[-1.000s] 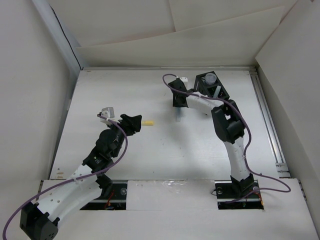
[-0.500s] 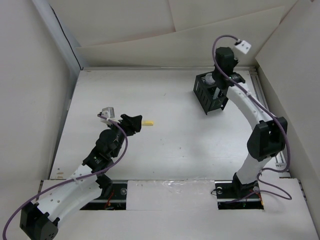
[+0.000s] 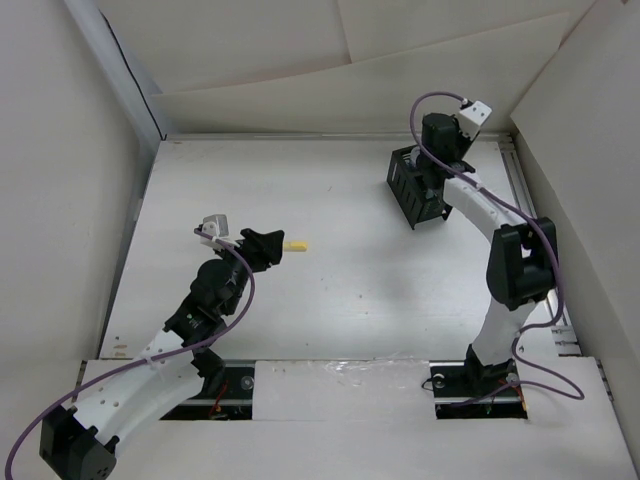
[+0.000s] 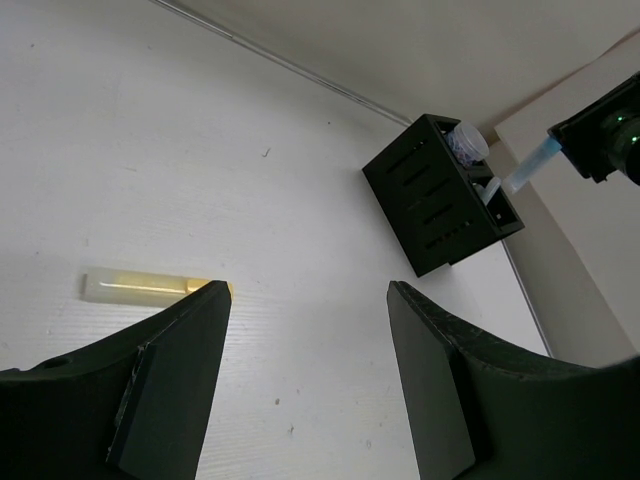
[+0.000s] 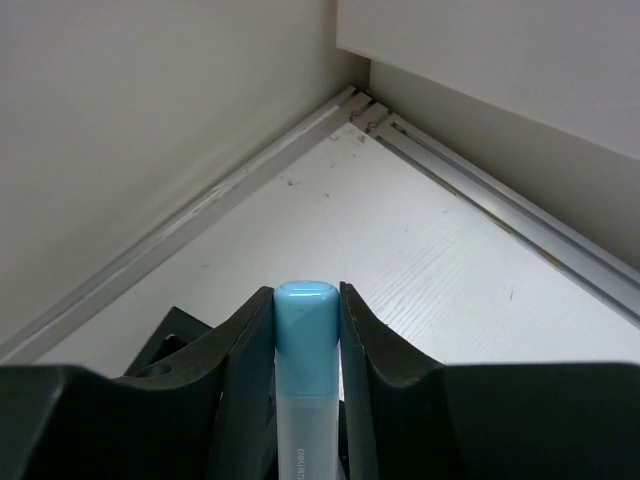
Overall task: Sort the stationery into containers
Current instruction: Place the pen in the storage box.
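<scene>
A yellow marker (image 3: 296, 244) lies on the white table just right of my left gripper (image 3: 268, 248), which is open and empty. In the left wrist view the yellow marker (image 4: 150, 287) sits beside the left fingertip, outside the gripper (image 4: 305, 295). The black organizer (image 3: 413, 195) stands at the back right, with a bluish-white round piece (image 4: 467, 143) in a far compartment. My right gripper (image 3: 437, 170) is over the organizer, shut on a light blue marker (image 5: 305, 330). That marker (image 4: 525, 170) slants down toward the organizer's (image 4: 440, 195) top.
A metal rail (image 3: 535, 235) runs along the table's right edge, and another (image 5: 480, 200) meets the back wall's rail at the corner. White walls close in the table at the back and on both sides.
My right arm has lifted the light blue marker off the table left of the organizer and swung it over the organizer. The left arm and the yellow marker have not moved.
</scene>
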